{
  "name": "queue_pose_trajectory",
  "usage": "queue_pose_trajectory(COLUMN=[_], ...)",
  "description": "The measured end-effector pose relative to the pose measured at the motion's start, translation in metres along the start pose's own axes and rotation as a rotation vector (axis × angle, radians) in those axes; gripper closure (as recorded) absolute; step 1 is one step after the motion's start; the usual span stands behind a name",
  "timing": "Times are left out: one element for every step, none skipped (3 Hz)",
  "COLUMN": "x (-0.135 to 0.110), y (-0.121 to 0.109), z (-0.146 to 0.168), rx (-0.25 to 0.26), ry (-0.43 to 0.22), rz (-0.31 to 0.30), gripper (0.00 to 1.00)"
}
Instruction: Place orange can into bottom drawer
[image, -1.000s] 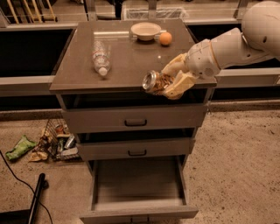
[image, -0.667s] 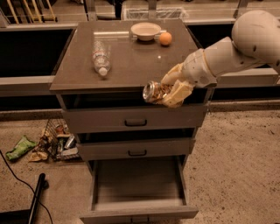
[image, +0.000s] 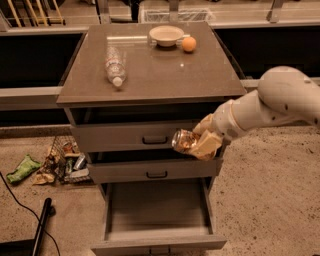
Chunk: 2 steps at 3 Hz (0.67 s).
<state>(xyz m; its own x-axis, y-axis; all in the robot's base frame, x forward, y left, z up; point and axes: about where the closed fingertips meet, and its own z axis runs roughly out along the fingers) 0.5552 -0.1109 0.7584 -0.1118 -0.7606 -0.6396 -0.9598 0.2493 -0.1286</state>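
Observation:
My gripper (image: 200, 141) is shut on the orange can (image: 184, 141), holding it on its side with the silver end pointing left. It hangs in front of the top and middle drawer fronts, at the cabinet's right side. The bottom drawer (image: 157, 239) is pulled out wide below it; its grey inside shows nothing in it. The can is above the drawer's right half, well above its floor. My white arm (image: 272, 102) reaches in from the right.
On the cabinet top (image: 150, 75) lie a clear plastic bottle (image: 114, 66), a white bowl (image: 166, 35) and a round orange fruit (image: 189, 44). Litter (image: 55, 162) lies on the floor at the left. A black cable and pole (image: 40, 227) sit at bottom left.
The arm has lowered the can from the cabinet top's front edge down to the level of the upper drawer fronts. The camera view has not shifted.

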Motion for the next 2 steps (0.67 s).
queue_pose_trajectory(x=[0.0476,0.0477], y=[0.0269,0.0269], z=[0.0297,0.0298], rx=[-0.008,-0.007], ry=[0.026,0.026], rz=[0.127,0.127], gripper=[1.0,1.0])
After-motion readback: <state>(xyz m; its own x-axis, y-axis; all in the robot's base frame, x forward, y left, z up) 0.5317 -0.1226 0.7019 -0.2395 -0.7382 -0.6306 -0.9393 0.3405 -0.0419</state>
